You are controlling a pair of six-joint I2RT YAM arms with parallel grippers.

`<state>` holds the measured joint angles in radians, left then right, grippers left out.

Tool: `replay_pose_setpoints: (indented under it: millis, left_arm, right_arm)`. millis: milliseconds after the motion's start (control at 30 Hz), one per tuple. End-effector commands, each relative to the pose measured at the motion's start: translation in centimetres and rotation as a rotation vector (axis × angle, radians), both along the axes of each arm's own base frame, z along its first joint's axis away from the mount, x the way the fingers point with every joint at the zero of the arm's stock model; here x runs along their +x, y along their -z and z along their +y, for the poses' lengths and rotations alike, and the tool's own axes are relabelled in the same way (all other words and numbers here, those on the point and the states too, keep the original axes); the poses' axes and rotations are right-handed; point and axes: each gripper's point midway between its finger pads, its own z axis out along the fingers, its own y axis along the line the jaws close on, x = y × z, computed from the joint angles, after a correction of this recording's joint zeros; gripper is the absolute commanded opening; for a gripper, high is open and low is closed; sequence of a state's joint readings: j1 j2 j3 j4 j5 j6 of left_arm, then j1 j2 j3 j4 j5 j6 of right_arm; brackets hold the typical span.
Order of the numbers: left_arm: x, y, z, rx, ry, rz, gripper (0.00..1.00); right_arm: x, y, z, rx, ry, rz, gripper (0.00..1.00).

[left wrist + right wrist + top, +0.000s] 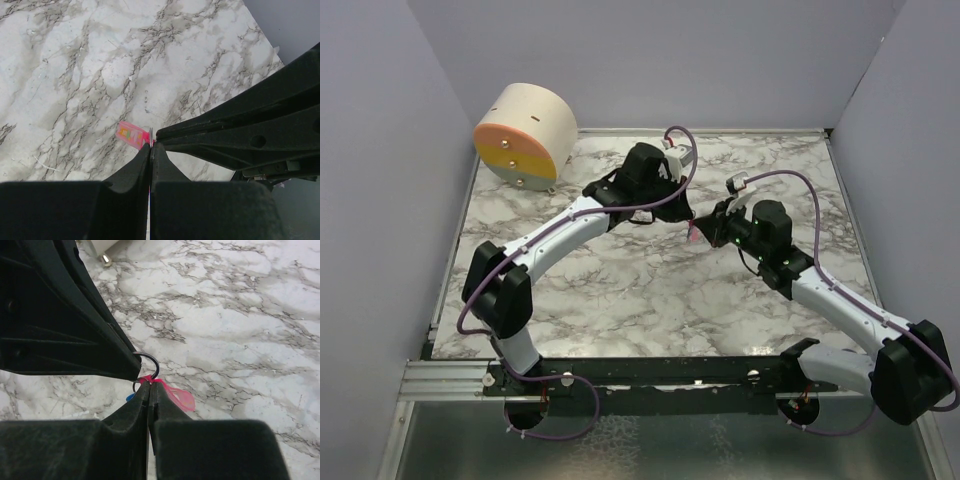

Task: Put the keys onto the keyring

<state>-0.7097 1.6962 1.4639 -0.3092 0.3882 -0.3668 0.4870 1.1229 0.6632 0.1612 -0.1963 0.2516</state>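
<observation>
Pink key (179, 396): frame centre, head pinched by right gripper (149, 386), fingers pressed together.
Keyring (156, 364): just above it, caught by left gripper (151, 146), also clamped tight.

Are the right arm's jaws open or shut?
Shut: on the right gripper the jaws press together, no gap, pinching the pink key.

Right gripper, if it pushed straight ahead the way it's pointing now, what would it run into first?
Most likely the keyring: its metal loop sits just past the tips of the shut right gripper, at the tip of the left gripper. Depth is hard to judge, so that gripper could touch first.
</observation>
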Motion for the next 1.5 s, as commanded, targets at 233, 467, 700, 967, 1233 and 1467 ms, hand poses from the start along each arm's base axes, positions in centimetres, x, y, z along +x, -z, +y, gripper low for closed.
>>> replay_pose_setpoints:
  millis: [233, 467, 700, 967, 1233, 1467]
  left_arm:
    - [-0.4, 0.6, -1.9, 0.004, 0.058, 0.112, 0.0]
    - [0.1, 1.7, -2.9, 0.026, 0.077, 0.171, 0.0]
    - [-0.2, 1.8, -3.0, 0.053, 0.095, 0.208, 0.0]
    - [-0.8, 2.7, -2.6, 0.086, 0.111, 0.246, 0.0]
    - [-1.2, 3.8, -2.5, 0.111, 0.127, 0.283, 0.0]
    - [-1.2, 3.4, -2.6, 0.113, 0.136, 0.281, 0.0]
  right_arm:
    - [2.6, -1.0, -3.3, -0.155, 0.164, -0.136, 0.01]
    - [3.7, -1.7, -4.1, -0.201, 0.202, -0.198, 0.01]
    - [5.1, -1.0, -4.5, -0.239, 0.243, -0.228, 0.01]
    - [5.8, -1.6, -5.2, -0.269, 0.275, -0.326, 0.01]
    - [6.0, -3.3, -5.8, -0.3, 0.302, -0.405, 0.01]
    - [5.7, -4.7, -5.1, -0.291, 0.257, -0.473, 0.01]
